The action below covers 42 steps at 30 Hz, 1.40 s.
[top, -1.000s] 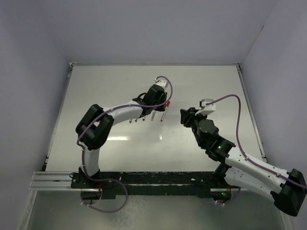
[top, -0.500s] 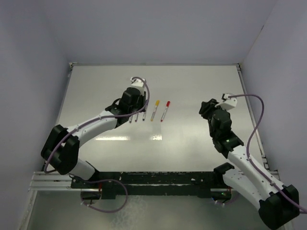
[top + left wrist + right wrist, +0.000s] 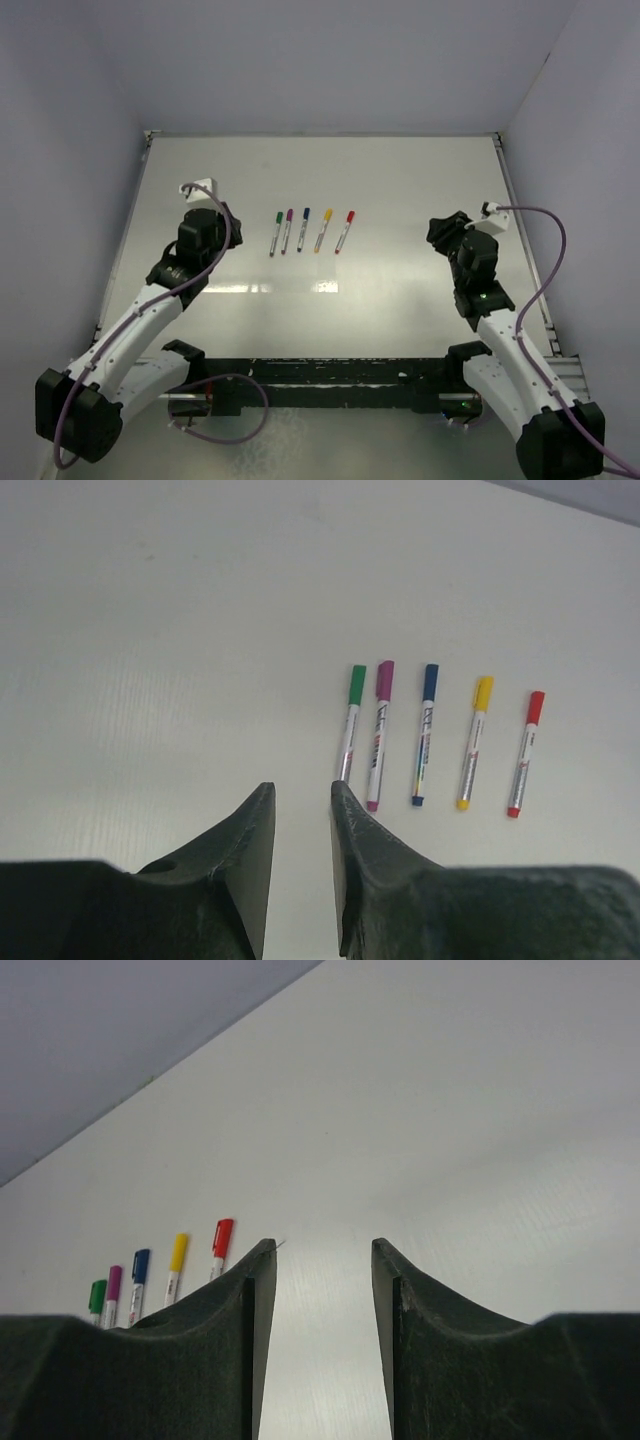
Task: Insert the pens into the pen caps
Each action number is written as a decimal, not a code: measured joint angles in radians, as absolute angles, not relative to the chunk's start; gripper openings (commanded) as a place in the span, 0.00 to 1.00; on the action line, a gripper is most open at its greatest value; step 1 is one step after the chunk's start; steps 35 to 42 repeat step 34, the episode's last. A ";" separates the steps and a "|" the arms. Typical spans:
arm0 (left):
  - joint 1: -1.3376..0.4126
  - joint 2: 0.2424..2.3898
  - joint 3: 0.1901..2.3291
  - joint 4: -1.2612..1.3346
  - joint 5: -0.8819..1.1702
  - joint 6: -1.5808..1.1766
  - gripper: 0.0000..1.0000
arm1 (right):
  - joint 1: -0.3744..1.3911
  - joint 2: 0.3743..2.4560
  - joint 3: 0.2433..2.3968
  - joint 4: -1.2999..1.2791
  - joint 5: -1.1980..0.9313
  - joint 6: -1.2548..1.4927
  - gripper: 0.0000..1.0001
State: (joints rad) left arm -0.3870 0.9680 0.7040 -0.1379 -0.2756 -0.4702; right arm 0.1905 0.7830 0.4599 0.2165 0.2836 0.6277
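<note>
Top external view: five pens (image 3: 304, 229) are seen lying side by side in one tidy row on the table (image 3: 420, 180), near its middle, roughly parallel and not touching one another.
Order in the row: green, purple, blue, yellow and red are read from left to right.
Pen caps (image 3: 431, 681): one is seen seated on the far end of every pen. No loose cap is found in any of the three views.
Left gripper (image 3: 300, 792): its jaws are parted by a narrow gap and nothing is held between them. It is poised above the table to the left of the row, just short of the green pen (image 3: 350, 725).
Right gripper (image 3: 322, 1250): its jaws are set wider apart and nothing is gripped. It is placed well to the right of the red pen (image 3: 222, 1240), with bare table beneath it.
Step in hand: the capping is judged to be finished, since all five pens appear joined to their caps. Only parking the arms clear of the row seems to remain.
Doubt: how firmly each cap is pushed home cannot be told from these views.
Next move: no further grasp is judged to be needed. If a cap were found loose, the pen body would have to be pinned by one gripper while the cap is pressed along the pen's axis by the other.
</note>
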 measured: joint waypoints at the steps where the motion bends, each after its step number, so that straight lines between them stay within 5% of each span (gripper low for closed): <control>1: -0.387 0.940 0.686 -0.150 -0.289 -0.478 0.32 | 0.190 0.773 0.445 0.218 0.271 0.628 0.46; 13: -0.387 0.768 0.514 -0.249 -0.387 -0.563 0.40 | 0.190 0.663 0.403 0.190 0.262 0.622 0.47; 42: -0.387 0.745 0.505 -0.257 -0.423 -0.587 0.38 | 0.190 0.693 0.399 0.184 0.248 0.623 0.48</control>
